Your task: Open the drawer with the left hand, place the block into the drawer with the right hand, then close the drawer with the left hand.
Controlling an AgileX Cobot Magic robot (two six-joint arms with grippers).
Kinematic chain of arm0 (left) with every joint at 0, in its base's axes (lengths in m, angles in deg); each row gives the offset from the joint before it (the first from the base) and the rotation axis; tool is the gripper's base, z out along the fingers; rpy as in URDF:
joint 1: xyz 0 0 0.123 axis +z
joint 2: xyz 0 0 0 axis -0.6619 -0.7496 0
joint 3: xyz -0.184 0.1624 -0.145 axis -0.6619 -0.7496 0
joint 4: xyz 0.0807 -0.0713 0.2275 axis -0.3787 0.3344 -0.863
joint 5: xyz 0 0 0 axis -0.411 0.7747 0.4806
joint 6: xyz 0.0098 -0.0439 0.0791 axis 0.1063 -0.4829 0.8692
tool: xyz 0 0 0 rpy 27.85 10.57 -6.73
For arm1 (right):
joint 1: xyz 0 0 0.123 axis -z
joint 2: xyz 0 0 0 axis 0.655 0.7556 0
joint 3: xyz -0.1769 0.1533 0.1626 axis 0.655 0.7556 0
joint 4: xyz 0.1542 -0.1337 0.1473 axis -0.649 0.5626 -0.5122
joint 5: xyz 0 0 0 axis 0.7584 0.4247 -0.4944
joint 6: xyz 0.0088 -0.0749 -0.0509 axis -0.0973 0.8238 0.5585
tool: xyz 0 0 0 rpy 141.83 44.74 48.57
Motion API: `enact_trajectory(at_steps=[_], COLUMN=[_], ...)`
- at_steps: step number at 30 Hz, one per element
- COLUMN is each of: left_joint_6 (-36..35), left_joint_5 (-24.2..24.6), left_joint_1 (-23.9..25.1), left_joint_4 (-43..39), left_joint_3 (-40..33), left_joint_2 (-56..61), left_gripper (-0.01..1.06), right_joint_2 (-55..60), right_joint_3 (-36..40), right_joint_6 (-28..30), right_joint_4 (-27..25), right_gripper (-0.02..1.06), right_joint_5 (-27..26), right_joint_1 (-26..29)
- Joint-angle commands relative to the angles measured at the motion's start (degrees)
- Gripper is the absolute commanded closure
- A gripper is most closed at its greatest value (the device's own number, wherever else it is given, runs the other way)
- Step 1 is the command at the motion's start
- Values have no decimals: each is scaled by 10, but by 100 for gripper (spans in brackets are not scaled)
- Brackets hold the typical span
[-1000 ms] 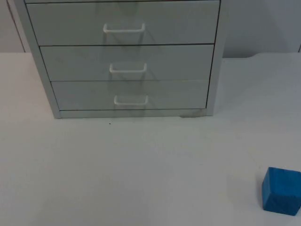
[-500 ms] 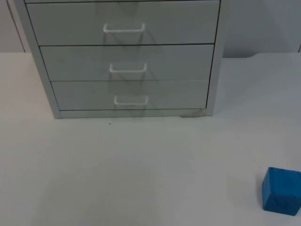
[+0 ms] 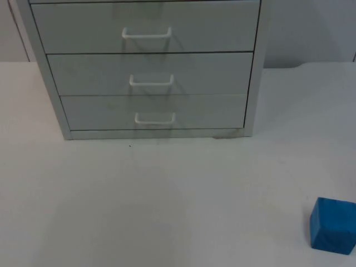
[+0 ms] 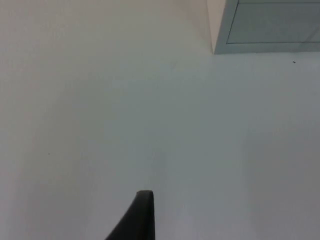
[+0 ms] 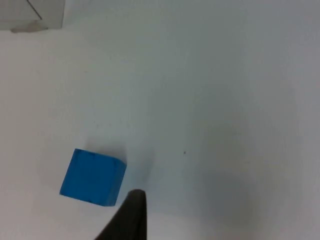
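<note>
A grey drawer cabinet (image 3: 150, 67) stands at the back of the white table, its three visible drawers all shut. Each has a white handle: upper (image 3: 146, 34), middle (image 3: 151, 82), lower (image 3: 155, 118). A blue block (image 3: 332, 225) rests on the table at the front right, well away from the cabinet. My right gripper (image 5: 131, 215) hovers well above the level of the blue block (image 5: 92, 177), apart from it. My left gripper (image 4: 142, 215) hangs over bare table, some way from the cabinet's lower corner (image 4: 265, 25).
The white table top (image 3: 167, 200) stretches wide in front of the cabinet. A grey partition wall (image 3: 311, 28) rises behind the cabinet on the right. The cabinet's other lower corner (image 5: 30, 12) lies beyond the block.
</note>
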Motion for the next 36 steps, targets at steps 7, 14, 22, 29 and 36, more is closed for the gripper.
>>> enact_trajectory(at_steps=[7, 14, 22, 29, 36], left_joint_6=[0, 18, 182, 319, 375], left_joint_5=[-9, -12, -25, -22, -24], left_joint_1=[-3, -3, -3, -3, -22], left_joint_4=[16, 31, 169, 303, 322], left_joint_3=[3, 3, 3, 22, 105], left_joint_2=[-2, -2, -54, -143, -251], left_gripper=[8, 31, 42, 42, 42], right_joint_2=[17, 17, 17, 17, 17], right_joint_3=[-4, -4, -4, -4, -4], right_joint_6=[4, 4, 4, 4, 4], right_joint_4=[2, 2, -2, -2, -2], right_gripper=[-1, -1, -1, -1, -1], right_joint_5=[-9, -10, -12, -13, -14], right_joint_1=[3, 3, 3, 3, 3])
